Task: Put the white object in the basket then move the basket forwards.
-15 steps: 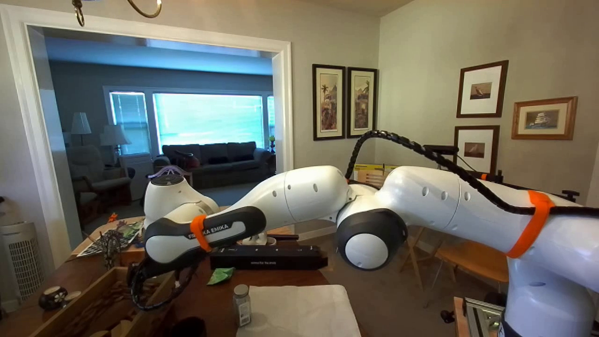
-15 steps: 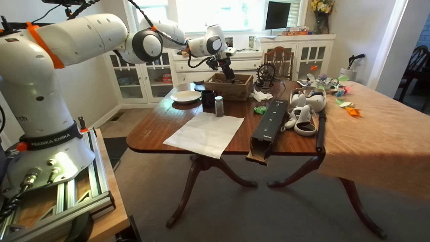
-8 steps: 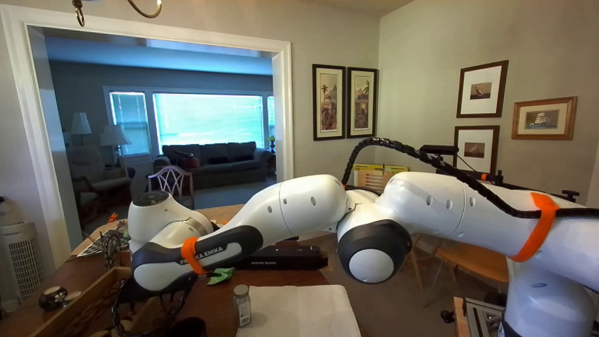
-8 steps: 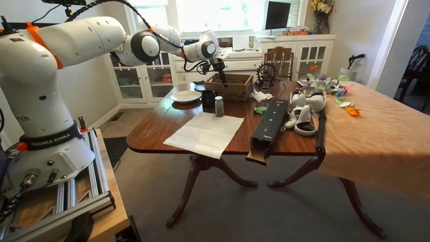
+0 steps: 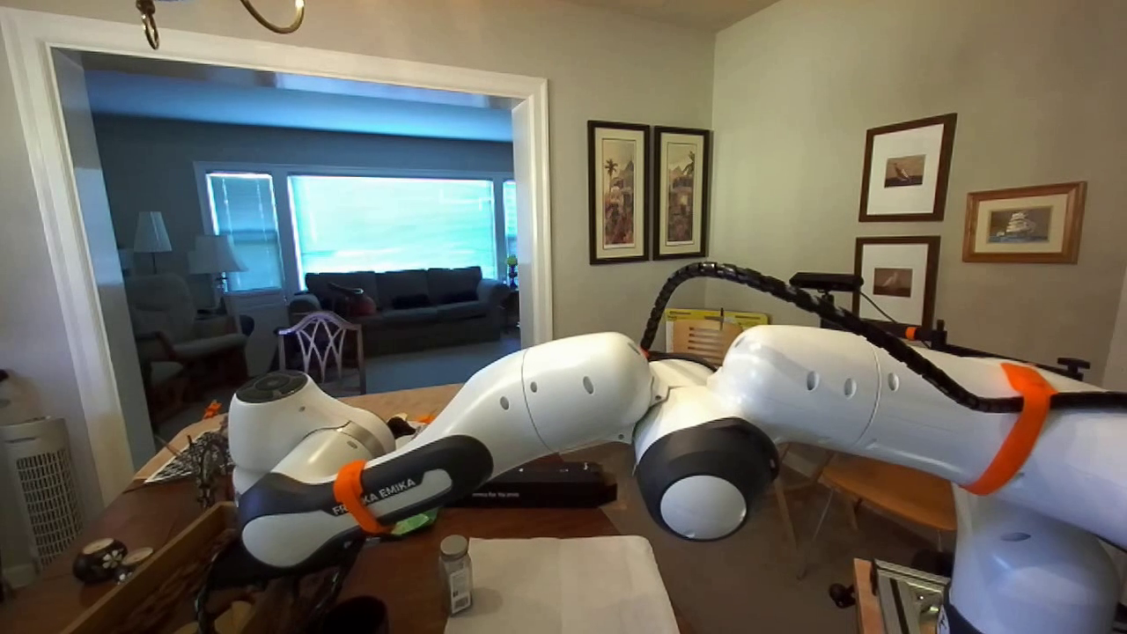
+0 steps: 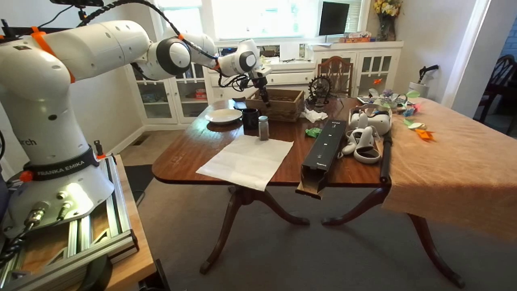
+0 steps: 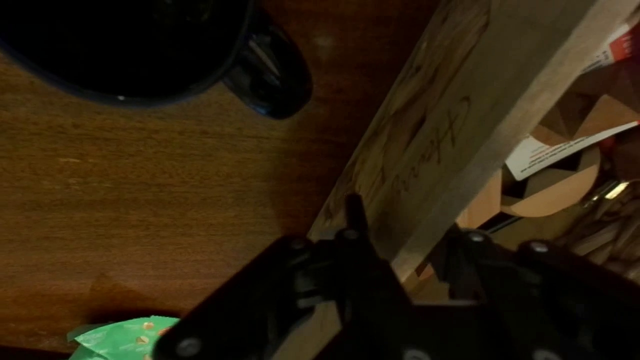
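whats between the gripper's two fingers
A side wall of the wooden box, its rim running between the fingers in the wrist view; whether they clamp it, I can't tell.

Bare wood toward the near left corner of the table (image 6: 179,161); crowding round the basket (image 6: 288,112).
In an exterior view, a lane runs from the near edge between the white sheet (image 6: 246,161) and the long black box (image 6: 326,141), reaching the basket between the glass jar (image 6: 263,129) and the green wrapper (image 6: 313,132). The jar and the mug (image 6: 250,119) block the basket's front on the left, with the plate (image 6: 223,116) beside the mug; a white tissue (image 6: 314,115) lies just beside the basket's right end. In the wrist view, the basket's wall stands between the fingers of the gripper (image 7: 403,217), one outside, one inside; contact cannot be told.
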